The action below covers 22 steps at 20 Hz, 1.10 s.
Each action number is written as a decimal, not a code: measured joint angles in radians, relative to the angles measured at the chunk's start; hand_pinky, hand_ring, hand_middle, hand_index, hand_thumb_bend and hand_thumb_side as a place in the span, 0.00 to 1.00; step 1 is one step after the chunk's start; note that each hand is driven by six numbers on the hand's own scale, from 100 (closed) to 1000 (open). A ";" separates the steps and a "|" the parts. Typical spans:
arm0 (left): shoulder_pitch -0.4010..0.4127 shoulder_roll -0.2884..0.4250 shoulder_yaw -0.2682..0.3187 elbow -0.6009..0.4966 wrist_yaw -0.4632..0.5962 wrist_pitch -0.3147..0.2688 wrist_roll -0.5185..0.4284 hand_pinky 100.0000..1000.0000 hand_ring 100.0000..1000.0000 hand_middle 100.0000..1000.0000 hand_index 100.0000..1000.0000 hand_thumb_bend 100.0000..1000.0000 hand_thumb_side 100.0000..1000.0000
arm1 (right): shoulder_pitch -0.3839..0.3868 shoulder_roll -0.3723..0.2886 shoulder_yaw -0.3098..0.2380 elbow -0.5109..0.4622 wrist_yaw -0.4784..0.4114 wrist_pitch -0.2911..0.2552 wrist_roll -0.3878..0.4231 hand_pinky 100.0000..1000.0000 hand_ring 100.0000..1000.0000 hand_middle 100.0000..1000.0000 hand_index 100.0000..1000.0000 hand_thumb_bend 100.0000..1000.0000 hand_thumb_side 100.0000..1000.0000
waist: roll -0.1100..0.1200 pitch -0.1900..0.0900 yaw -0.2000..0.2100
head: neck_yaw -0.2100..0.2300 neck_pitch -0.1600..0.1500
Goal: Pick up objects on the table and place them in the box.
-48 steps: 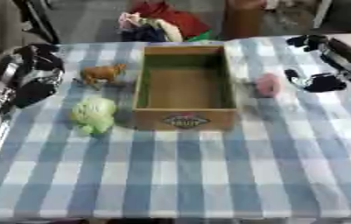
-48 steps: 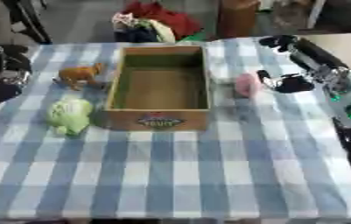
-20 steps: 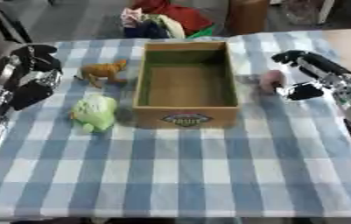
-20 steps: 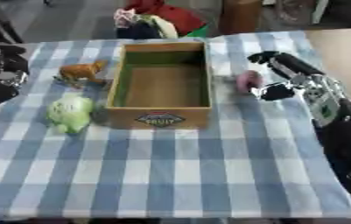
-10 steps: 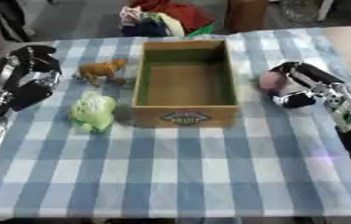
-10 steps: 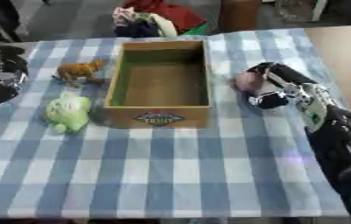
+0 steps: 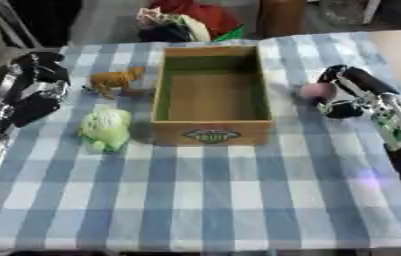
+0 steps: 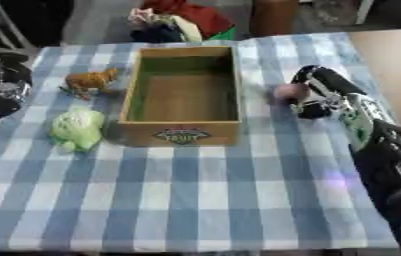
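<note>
Your right hand point(image 7: 348, 95) curls around the pink ball point(image 7: 315, 90) just right of the wooden box point(image 7: 210, 95); your left hand point(image 7: 30, 87) rests with fingers curled, holding nothing, near the toy animal point(image 7: 113, 80).

A: State the table covering.
B: Tablecloth point(image 7: 238, 200): blue-and-white check.
A: Box?
B: Box point(image 7: 210, 131): tan wood outside, green inner walls, dark label on the front.
A: Loose objects?
B: Animal figure point(image 7: 114, 81): orange-brown. Lumpy object point(image 7: 105, 128): pale green. Small round object point(image 7: 315, 91): apparently pink.
A: Hands?
B: Left hand point(image 7: 35, 90) and right hand point(image 7: 350, 95): black with silver.
</note>
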 measured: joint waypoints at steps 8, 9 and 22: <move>0.000 0.000 0.000 0.000 0.000 0.000 0.000 0.73 0.58 0.55 0.76 0.00 0.26 | -0.008 0.000 0.013 -0.084 -0.069 -0.018 0.004 0.74 0.75 0.65 0.39 0.00 0.00 | 0.000 0.000 -0.002 | 0.000 0.000; 0.000 0.000 0.000 0.000 0.000 0.000 0.000 0.73 0.58 0.55 0.76 0.00 0.26 | -0.008 0.000 0.014 -0.091 -0.077 -0.018 0.008 0.74 0.75 0.65 0.39 0.00 0.00 | -0.001 0.000 -0.002 | 0.000 0.000; -0.004 0.000 -0.003 0.000 0.005 -0.001 -0.002 0.73 0.58 0.55 0.76 0.00 0.25 | -0.134 0.106 0.112 -0.181 -0.136 -0.121 0.113 0.76 0.76 0.67 0.41 0.00 0.00 | -0.001 -0.015 0.022 | -0.028 0.000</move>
